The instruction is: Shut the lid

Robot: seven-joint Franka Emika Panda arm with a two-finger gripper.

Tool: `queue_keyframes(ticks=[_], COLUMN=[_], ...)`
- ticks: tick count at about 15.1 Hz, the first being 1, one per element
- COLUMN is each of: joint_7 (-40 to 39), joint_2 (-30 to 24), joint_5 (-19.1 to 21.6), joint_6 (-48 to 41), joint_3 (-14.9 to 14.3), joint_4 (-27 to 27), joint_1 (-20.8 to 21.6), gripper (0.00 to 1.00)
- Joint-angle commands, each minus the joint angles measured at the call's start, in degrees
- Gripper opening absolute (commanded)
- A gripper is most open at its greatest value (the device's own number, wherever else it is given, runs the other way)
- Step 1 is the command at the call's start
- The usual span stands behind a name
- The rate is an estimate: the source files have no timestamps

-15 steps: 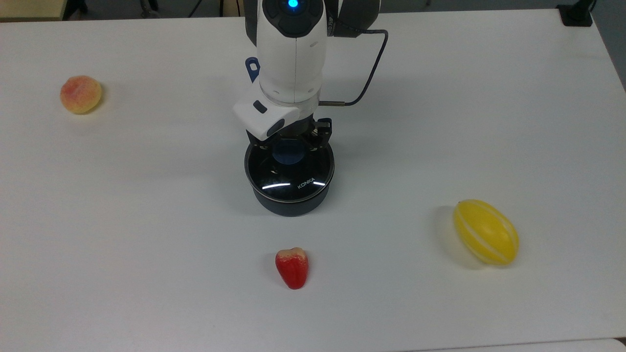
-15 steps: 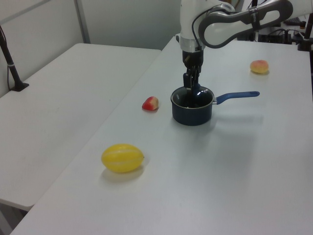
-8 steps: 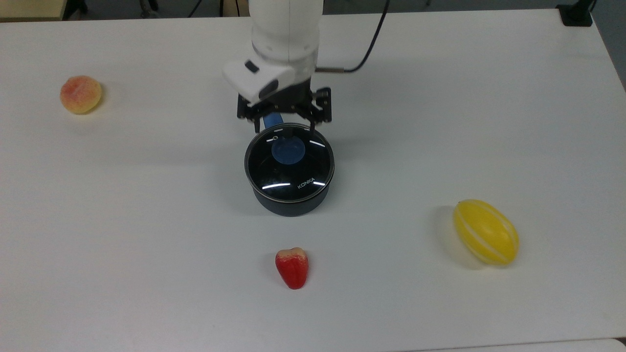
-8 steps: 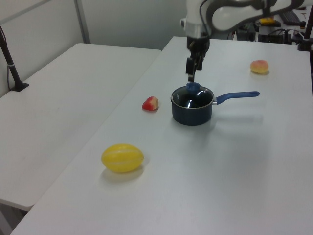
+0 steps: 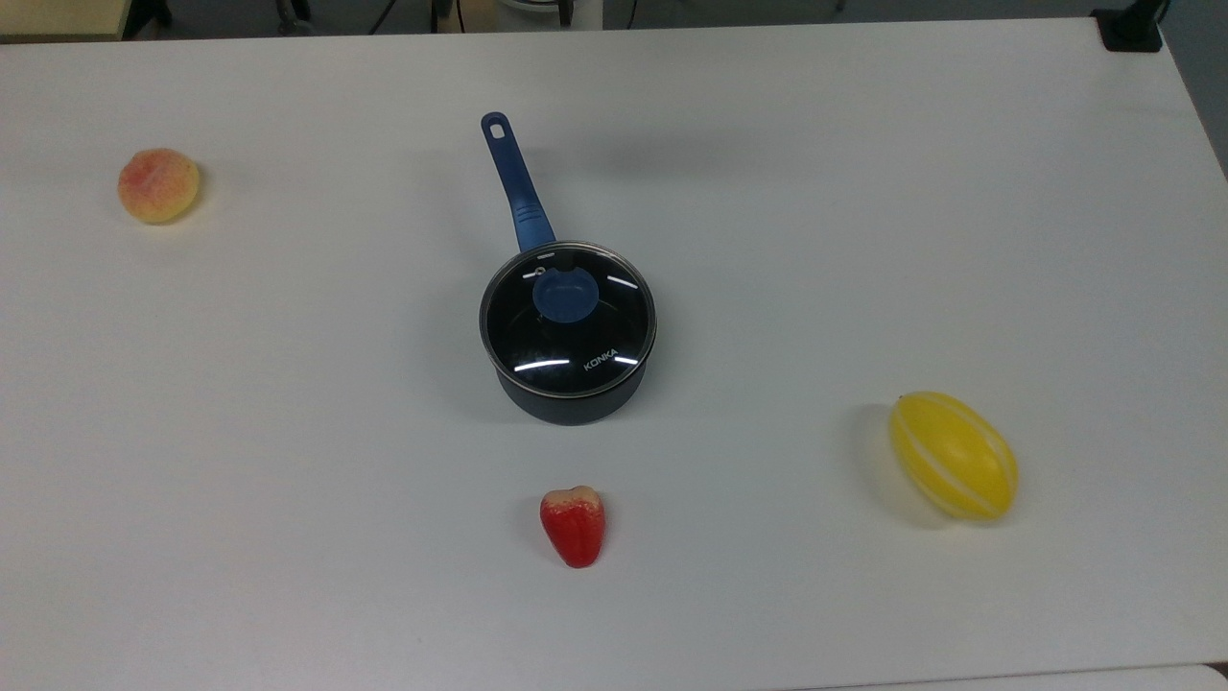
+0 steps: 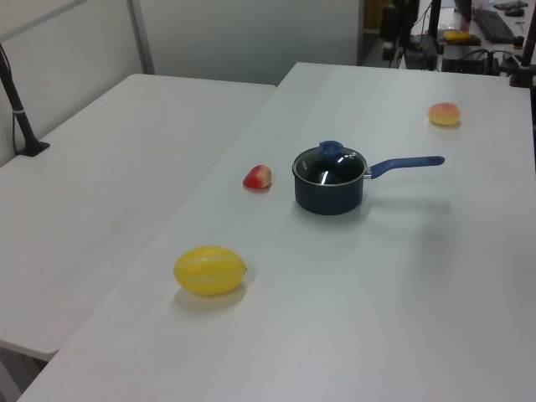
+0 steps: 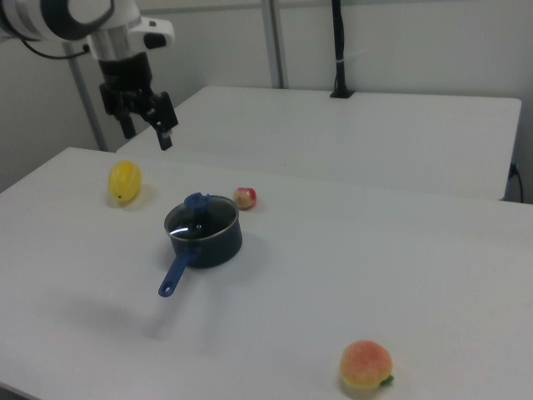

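Observation:
The round glass lid [image 5: 537, 341] with its blue knob [image 5: 565, 296] lies flat on the black saucepan [image 5: 571, 408], covering the pan's whole opening. The pan's long blue handle [image 5: 513, 182] points toward the top view's upper edge. The lid [image 6: 330, 167] and pan [image 6: 328, 194] also sit mid-table in the left view. In the right view my gripper [image 7: 147, 130] hangs open and empty, high above the table and up-left of the lid [image 7: 200, 217], well apart from it.
A peach [image 5: 158, 184] lies at the top view's far left. In front of the pan is a red fruit [image 5: 574, 525], and a yellow melon [image 5: 953, 455] rests at the top view's right. A second white table [image 6: 100, 167] adjoins this one.
My gripper let go of the blue knob, rose and drew back out of the top view and to the left view's upper edge. The lid stayed seated on the saucepan.

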Motion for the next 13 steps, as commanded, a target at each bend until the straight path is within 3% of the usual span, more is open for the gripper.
queue_keyframes(ticks=[1, 5, 7, 13], joint_7=[0.8, -0.3, -2.5, -6.1], joint_2=[-4.4, -6.2, -6.3, -6.3], joint_5=[1.8, 3.2, 3.3, 3.3], joint_6=[-1.7, -0.3, 5.4, 7.6], joint_3=[-0.2, -0.2, -0.2, -0.2], joint_4=[-3.9, -7.1, -9.6, -9.7], joint_1=[0.2, 0.1, 0.2, 0.0], gripper=[1.0, 1.0, 1.0, 1.0])
